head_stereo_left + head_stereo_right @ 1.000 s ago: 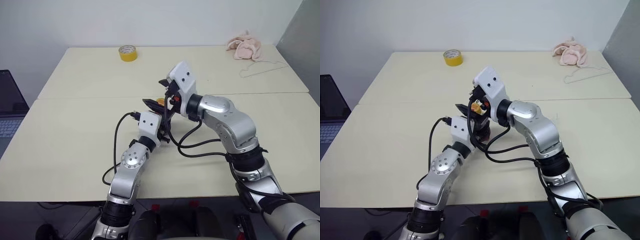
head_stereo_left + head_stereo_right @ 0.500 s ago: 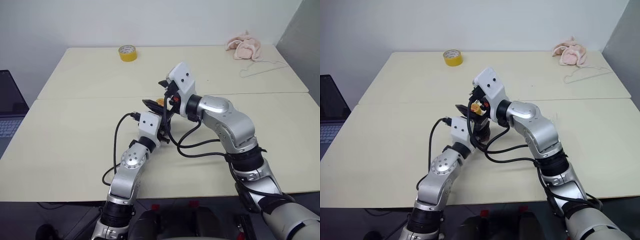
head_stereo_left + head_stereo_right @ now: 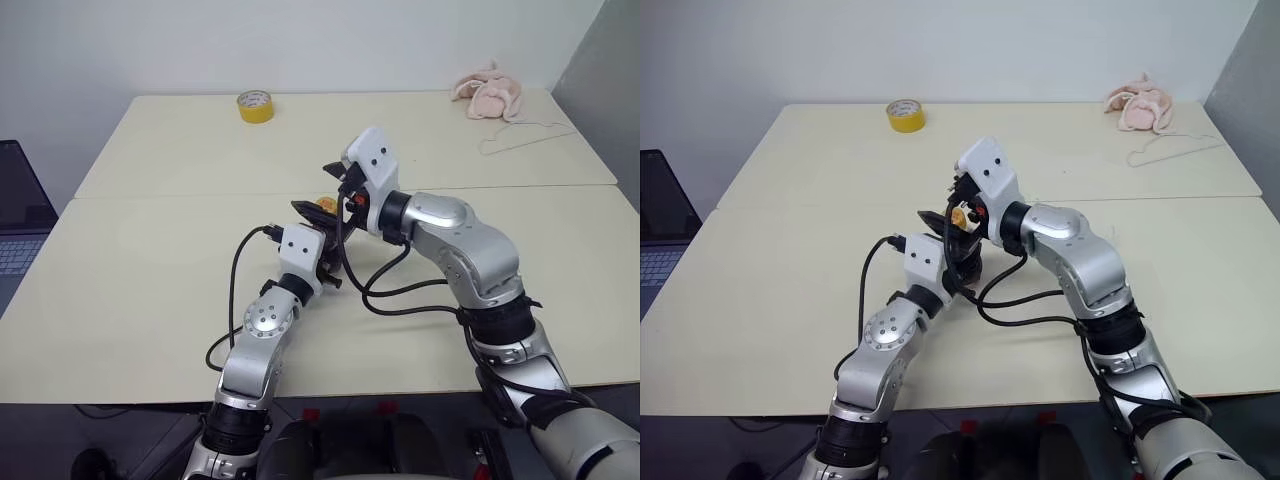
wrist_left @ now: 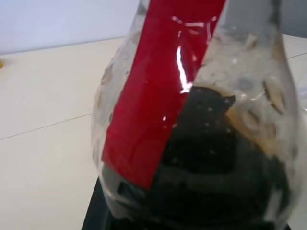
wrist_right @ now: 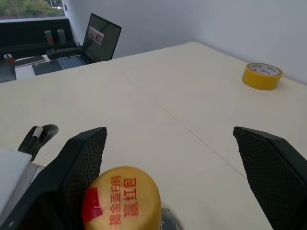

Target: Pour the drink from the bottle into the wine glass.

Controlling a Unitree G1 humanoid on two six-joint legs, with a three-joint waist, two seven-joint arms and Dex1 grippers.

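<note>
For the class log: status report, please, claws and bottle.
Left claw shut on bottle, drink inside. Right claw open, fingers either side of yellow cap. Cap on.

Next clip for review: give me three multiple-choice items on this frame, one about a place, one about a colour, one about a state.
1. Where does the yellow tape roll lie?
A. on the far part of the table, away from both arms
B. between the two tools
C. on the laptop

2. What colour is the cap of the bottle?
A. blue
B. yellow
C. white

3. How does the right tool stand?
A. shut on the tape roll
B. shut on the pink cloth
C. open, fingers apart beside the cap

Key: 1 A, the roll sits near the back edge in the eye views; 2 B, the right wrist view shows a yellow cap with red print; 3 C, its two black fingers stand wide apart there.
</note>
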